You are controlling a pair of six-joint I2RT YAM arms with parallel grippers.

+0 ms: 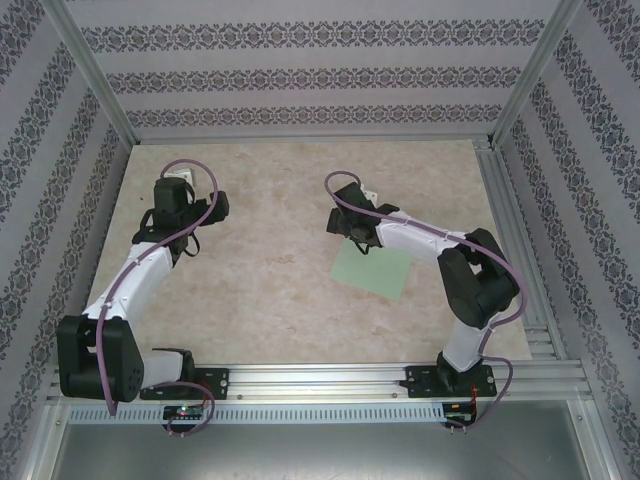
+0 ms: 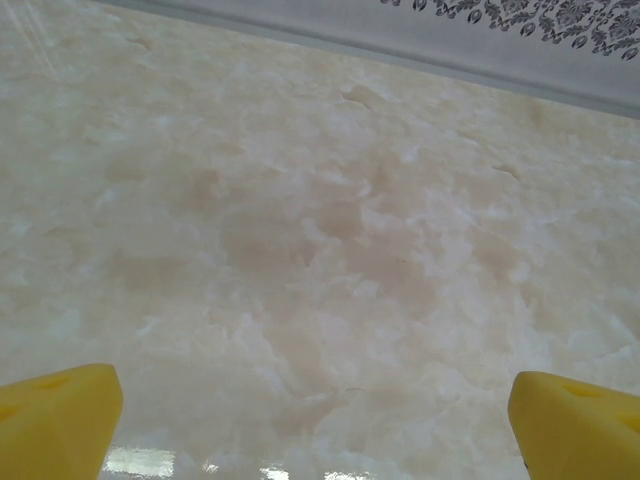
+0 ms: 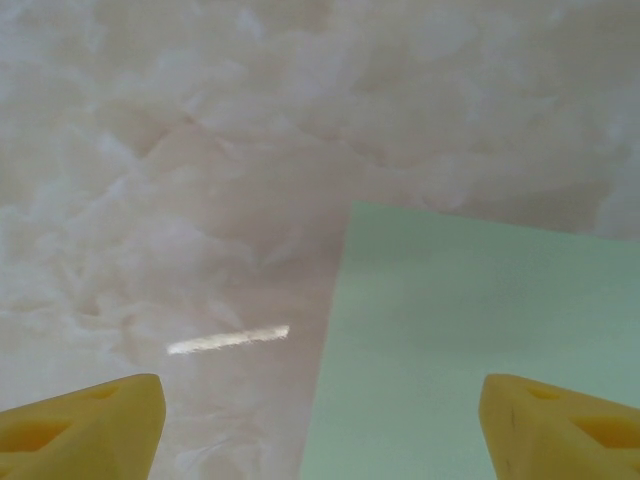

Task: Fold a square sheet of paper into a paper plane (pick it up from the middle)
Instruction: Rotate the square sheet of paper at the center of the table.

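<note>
The square sheet of paper (image 1: pixel 372 270), pale mint green, lies flat and uncreased on the marble-patterned table (image 1: pixel 270 300), right of centre. My right gripper (image 1: pixel 352 236) hangs low over the sheet's far left corner. In the right wrist view its yellow fingertips (image 3: pixel 555 425) stand wide apart, the gripper (image 3: pixel 320 430) open, with the sheet's left edge (image 3: pixel 330 380) running between them and nothing held. My left gripper (image 1: pixel 188 225) is at the far left of the table, well away from the sheet. It is open (image 2: pixel 315 425) above bare tabletop.
Patterned walls and an aluminium frame (image 1: pixel 100 80) enclose the table on three sides. A metal rail (image 1: pixel 320 380) along the near edge carries both arm bases. A slotted rail (image 1: pixel 515 250) runs along the table's right edge.
</note>
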